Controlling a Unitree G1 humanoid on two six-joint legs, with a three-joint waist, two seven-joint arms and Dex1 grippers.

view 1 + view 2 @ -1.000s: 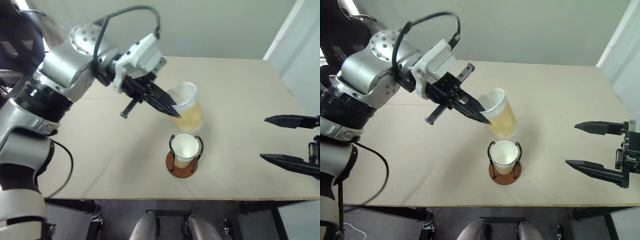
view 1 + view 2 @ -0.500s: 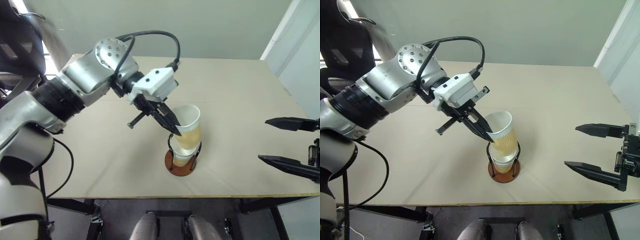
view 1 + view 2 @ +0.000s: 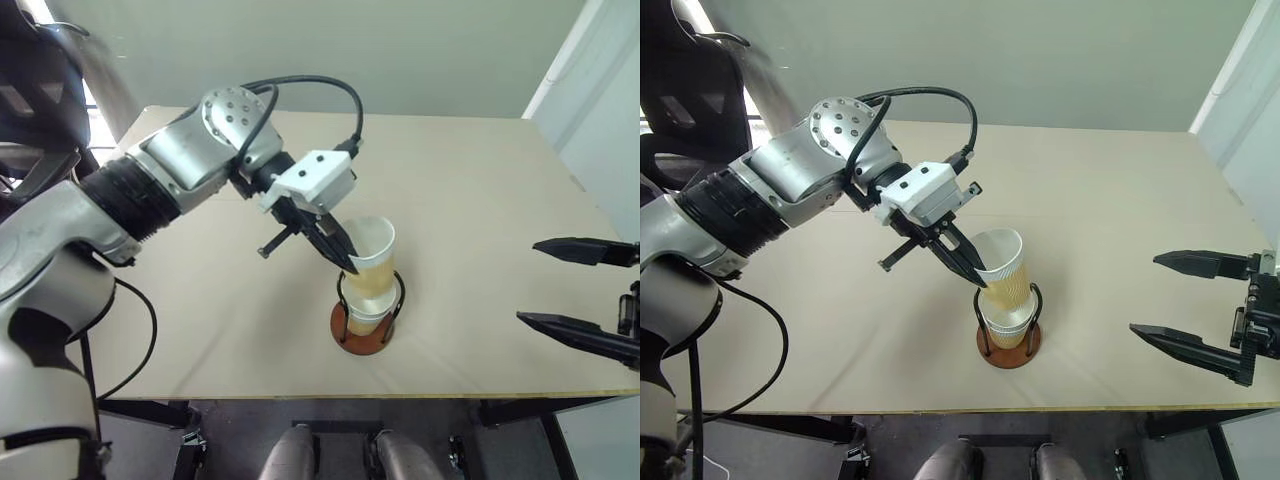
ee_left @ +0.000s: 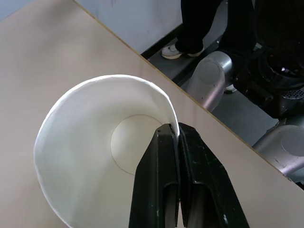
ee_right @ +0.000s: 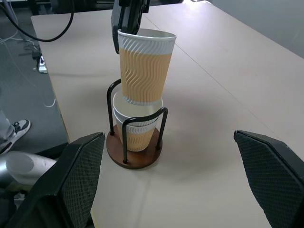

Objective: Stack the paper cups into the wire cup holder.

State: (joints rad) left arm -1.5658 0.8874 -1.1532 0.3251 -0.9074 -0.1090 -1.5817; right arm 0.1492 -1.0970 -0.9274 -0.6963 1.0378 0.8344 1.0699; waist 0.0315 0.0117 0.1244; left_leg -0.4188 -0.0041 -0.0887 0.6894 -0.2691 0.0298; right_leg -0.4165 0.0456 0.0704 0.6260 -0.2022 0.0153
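- L gripper (image 3: 978,277): clenched on rim of top cup (image 3: 1002,268), one finger inside the cup, other outside. Cup tilted a bit, its bottom sitting partway into the lower cup (image 5: 137,127).
- Lower cup stands upright inside the cup holder (image 3: 1009,340), between the two black wire loops, on the round wood base.
- Holder sits on the counter (image 3: 1110,230), near the front edge, roughly mid-width.
- Both cups: tan wavy-ribbed sides, white rim, white inside. No brand, label or writing readable on cups, holder or gripper.
- R gripper (image 3: 1200,310): released, fingers spread wide, nothing between them; at the counter's right edge, well apart from holder.
- Person's shoes (image 4: 179,50) on floor beyond counter edge, in L wrist view.
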